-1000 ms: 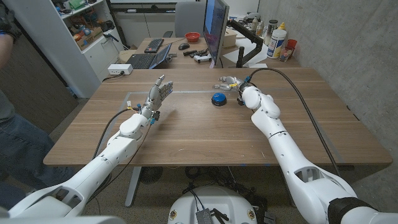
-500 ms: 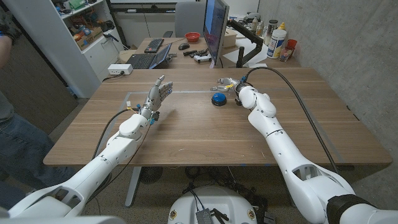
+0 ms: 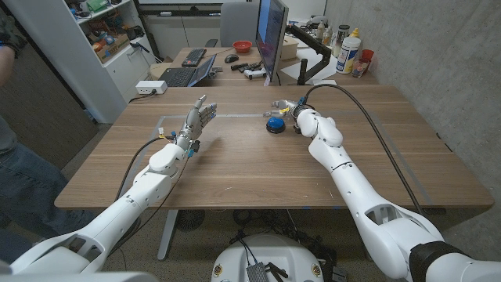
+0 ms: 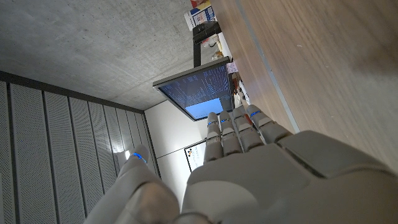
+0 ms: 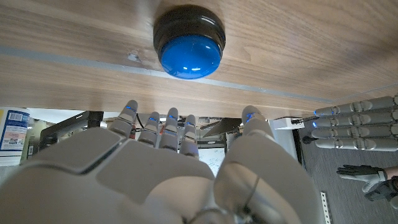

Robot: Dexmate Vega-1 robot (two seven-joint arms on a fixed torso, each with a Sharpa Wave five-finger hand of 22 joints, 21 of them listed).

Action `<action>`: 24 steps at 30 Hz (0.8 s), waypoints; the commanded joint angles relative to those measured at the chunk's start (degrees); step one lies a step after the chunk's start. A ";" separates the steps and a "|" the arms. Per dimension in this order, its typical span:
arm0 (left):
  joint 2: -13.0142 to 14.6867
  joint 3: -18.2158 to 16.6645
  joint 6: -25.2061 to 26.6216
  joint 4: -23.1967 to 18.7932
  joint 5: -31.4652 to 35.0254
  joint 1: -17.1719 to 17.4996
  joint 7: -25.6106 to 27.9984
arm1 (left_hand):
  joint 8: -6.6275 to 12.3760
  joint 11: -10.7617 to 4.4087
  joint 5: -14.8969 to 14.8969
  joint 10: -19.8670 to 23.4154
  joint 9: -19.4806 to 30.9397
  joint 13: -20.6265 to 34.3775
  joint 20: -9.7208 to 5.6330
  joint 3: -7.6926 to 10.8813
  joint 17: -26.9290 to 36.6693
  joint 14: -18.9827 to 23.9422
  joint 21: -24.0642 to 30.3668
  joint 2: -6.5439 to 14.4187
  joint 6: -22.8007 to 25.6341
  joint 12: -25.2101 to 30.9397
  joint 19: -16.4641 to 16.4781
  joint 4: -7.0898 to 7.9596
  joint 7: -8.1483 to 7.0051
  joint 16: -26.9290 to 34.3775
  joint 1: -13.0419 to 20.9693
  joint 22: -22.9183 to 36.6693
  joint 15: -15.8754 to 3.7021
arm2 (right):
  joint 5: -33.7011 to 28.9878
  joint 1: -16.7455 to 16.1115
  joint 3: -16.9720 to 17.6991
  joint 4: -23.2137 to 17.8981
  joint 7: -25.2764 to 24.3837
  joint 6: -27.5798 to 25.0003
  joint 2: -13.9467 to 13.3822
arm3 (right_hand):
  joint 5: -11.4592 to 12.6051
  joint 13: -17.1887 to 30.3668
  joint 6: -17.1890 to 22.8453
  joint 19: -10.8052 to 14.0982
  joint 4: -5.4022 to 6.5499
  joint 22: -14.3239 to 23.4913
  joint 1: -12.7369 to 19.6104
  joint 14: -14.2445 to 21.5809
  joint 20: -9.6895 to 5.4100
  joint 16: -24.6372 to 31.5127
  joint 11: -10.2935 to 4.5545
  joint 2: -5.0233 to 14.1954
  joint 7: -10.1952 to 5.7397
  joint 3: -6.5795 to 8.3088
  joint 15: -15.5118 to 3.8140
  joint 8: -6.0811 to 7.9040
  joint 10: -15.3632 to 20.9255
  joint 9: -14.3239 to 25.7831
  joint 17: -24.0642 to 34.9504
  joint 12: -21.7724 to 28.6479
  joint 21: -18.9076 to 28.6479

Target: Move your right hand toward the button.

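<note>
Blue button (image 3: 274,123) just beside right hand (image 3: 286,106) (seemingly apart).

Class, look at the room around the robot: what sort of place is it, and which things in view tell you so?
Probably a robotics lab or workshop. Behind the wooden table stands a lit monitor on a cluttered desk with a laptop, and open shelves hold tools and parts against bare concrete walls.

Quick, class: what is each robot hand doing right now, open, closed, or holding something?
Left robot hand: open, fingers straight, holding nothing.
Right robot hand: open, holding nothing, just beside the blue button.
</note>
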 commanded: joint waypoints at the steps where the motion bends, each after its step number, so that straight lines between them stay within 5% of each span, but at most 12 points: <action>1: 0.05 -0.14 -0.23 0.70 -0.07 -0.15 -0.10 | 0.40 -0.07 0.40 0.26 0.15 0.12 0.15 -0.13 0.18 0.10 -0.04 0.13 0.35 0.11 0.01 0.01 -0.04 0.25 0.36 0.34 -0.13 | -2.30 1.07 -1.80 2.10 -0.54 -1.08 0.44 | 0.37 0.27 0.07 -0.43 0.00 0.17 0.36 -0.46 0.14 0.07 -0.15 -0.64 -0.22 -0.07 0.13 -0.22 -0.01 0.23 0.20 0.04 0.13; 24: 0.40 -0.46 -0.89 1.99 -0.57 -0.70 -1.60 | 0.40 -0.23 0.54 0.34 0.16 0.12 0.08 -0.43 0.18 0.12 -0.03 0.28 0.59 0.12 -0.12 -0.04 -0.04 0.28 0.41 0.36 -0.37 | -7.18 2.46 -4.94 5.30 -0.76 -4.61 2.11 | 0.96 0.32 -0.01 -2.43 -0.28 0.14 0.87 -1.40 0.13 0.07 -0.07 -1.18 -0.49 -0.19 0.65 -0.20 0.06 0.25 0.20 0.11 -0.14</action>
